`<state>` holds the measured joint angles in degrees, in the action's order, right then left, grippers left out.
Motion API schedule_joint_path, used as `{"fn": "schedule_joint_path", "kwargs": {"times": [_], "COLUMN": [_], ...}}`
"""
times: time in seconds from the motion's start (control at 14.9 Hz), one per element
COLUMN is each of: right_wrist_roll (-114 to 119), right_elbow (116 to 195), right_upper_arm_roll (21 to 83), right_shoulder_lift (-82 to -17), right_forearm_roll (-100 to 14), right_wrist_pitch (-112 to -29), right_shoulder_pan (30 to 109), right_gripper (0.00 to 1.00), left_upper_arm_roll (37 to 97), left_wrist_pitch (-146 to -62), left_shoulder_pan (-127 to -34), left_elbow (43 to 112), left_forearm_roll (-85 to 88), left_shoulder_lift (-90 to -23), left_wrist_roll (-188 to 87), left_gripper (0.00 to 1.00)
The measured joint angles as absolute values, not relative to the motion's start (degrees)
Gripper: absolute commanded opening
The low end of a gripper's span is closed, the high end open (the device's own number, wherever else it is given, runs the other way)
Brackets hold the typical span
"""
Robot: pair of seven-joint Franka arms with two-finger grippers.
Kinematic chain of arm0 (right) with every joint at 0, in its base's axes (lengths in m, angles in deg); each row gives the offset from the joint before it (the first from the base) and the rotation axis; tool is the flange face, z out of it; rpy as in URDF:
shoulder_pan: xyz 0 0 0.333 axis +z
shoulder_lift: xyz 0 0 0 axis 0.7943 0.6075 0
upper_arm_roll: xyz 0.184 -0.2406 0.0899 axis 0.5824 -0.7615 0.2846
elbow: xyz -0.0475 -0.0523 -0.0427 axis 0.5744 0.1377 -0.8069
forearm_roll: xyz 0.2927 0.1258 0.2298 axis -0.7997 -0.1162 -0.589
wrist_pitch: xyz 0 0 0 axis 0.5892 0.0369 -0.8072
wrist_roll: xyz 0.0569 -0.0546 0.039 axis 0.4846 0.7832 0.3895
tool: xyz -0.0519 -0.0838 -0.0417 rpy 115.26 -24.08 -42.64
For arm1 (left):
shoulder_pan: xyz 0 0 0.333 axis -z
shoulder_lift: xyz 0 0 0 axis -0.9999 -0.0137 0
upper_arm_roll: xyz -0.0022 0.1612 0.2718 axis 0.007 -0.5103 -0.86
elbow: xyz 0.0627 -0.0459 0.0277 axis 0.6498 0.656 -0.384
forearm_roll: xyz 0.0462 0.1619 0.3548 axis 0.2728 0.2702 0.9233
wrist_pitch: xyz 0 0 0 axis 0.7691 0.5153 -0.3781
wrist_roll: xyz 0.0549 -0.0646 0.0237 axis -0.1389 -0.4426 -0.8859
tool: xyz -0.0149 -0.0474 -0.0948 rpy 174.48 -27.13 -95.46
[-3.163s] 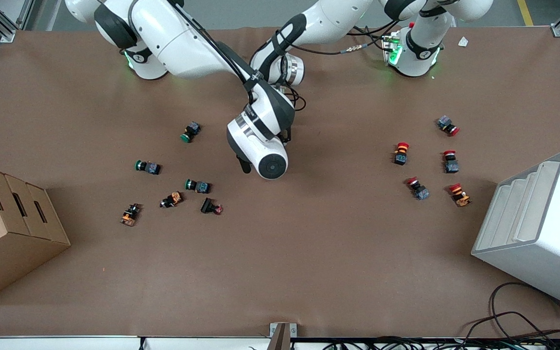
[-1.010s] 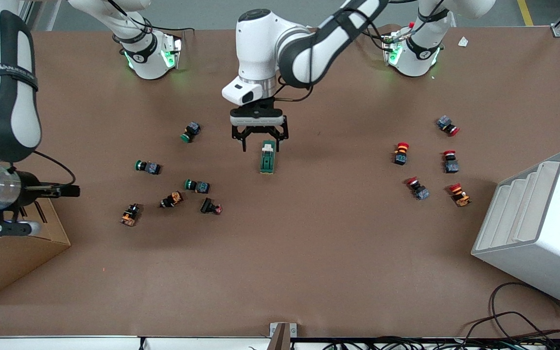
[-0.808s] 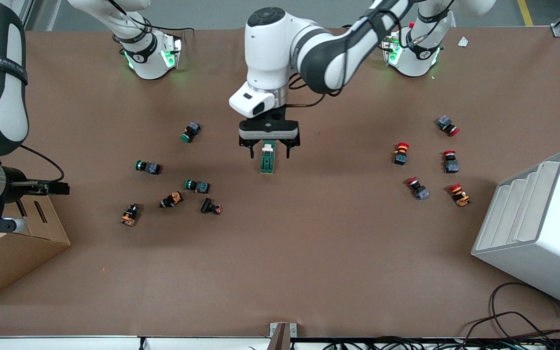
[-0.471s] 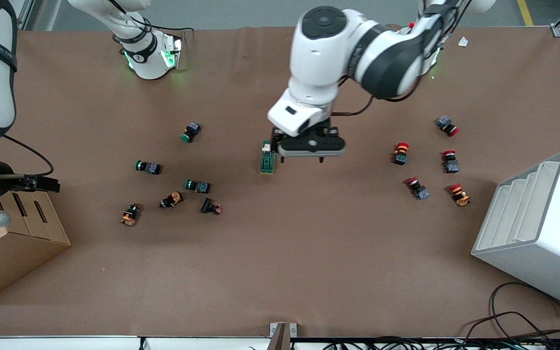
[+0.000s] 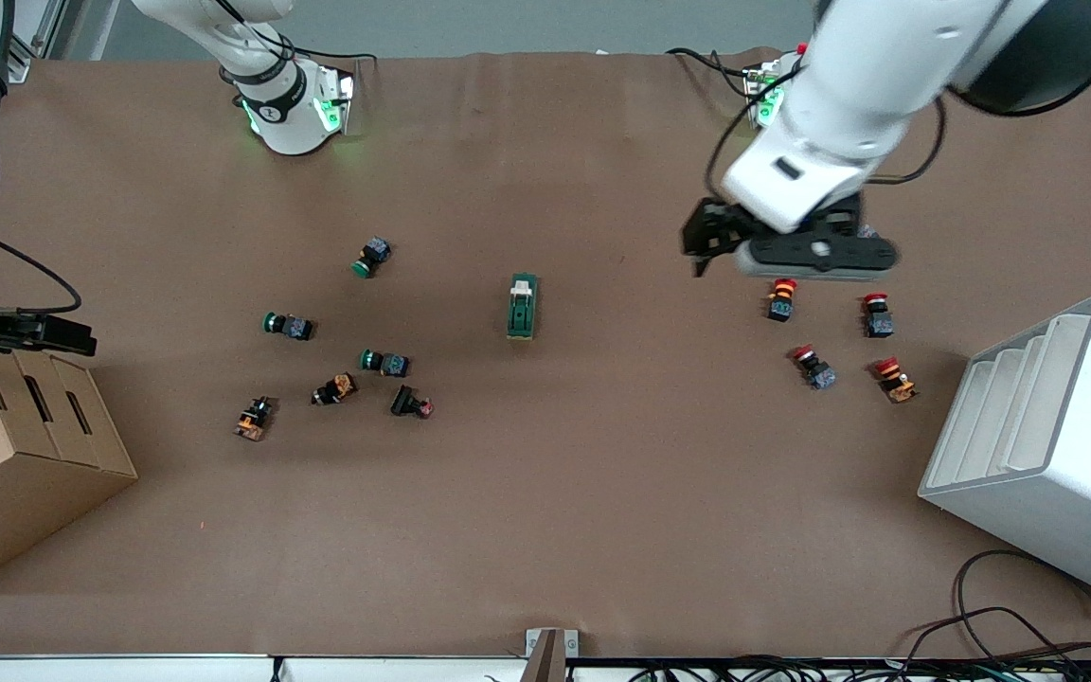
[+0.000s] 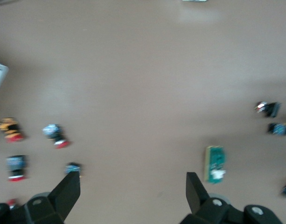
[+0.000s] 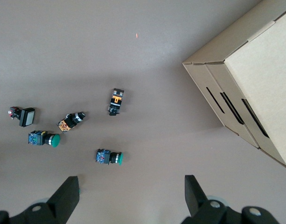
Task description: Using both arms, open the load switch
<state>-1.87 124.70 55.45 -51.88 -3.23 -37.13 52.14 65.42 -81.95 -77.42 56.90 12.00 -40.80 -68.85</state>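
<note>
1. Load switch (image 5: pixel 522 306): lying alone mid-table, white toggle on top.
2. Left gripper (image 5: pixel 773 254): fingers spread wide, empty, over the red buttons (image 5: pixel 780 298).
3. Right gripper (image 7: pixel 129 198): fingers spread wide, empty, above the cardboard box (image 5: pixel 6 445).

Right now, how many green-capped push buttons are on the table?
3, all toward the right arm's end of the table: the first green button lies farthest from the front camera, the second green button nearer, and the third green button nearest, beside an orange button. None seems hidden.
</note>
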Motion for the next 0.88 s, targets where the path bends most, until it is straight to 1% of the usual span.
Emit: {"fn": "schedule_joint_path", "kwargs": {"times": [0.27,0.47,0.54,0.88], "right_wrist_roll": [-1.87,-1.88,-1.88,-1.88], "right_elbow": [123.51,122.51,122.26,122.06], "right_upper_arm_roll": [55.84,56.17,56.23,56.26], "right_shoulder_lift": [-51.97,-52.25,-52.56,-54.02], "right_forearm_roll": [-3.23,-3.27,-3.28,-4.37], "right_wrist_pitch": [-34.11,-28.34,-27.55,-27.13], "right_shoulder_pan": [52.25,52.43,52.51,52.55], "right_gripper": [1.0,1.0,1.0,1.0], "left_upper_arm_roll": [63.45,60.95,60.18,55.83], "left_wrist_pitch": [-76.79,-74.82,-73.58,-68.18], "left_shoulder_pan": [-84.3,-86.45,-86.94,-88.75], "left_elbow": [58.98,62.74,63.76,65.53], "left_forearm_roll": [10.83,10.77,10.77,10.57], "left_shoulder_lift": [-36.46,-31.93,-30.64,-28.16], "left_wrist_roll": [-61.79,-57.59,-55.59,-47.81], "left_gripper": [1.0,1.0,1.0,1.0]}}
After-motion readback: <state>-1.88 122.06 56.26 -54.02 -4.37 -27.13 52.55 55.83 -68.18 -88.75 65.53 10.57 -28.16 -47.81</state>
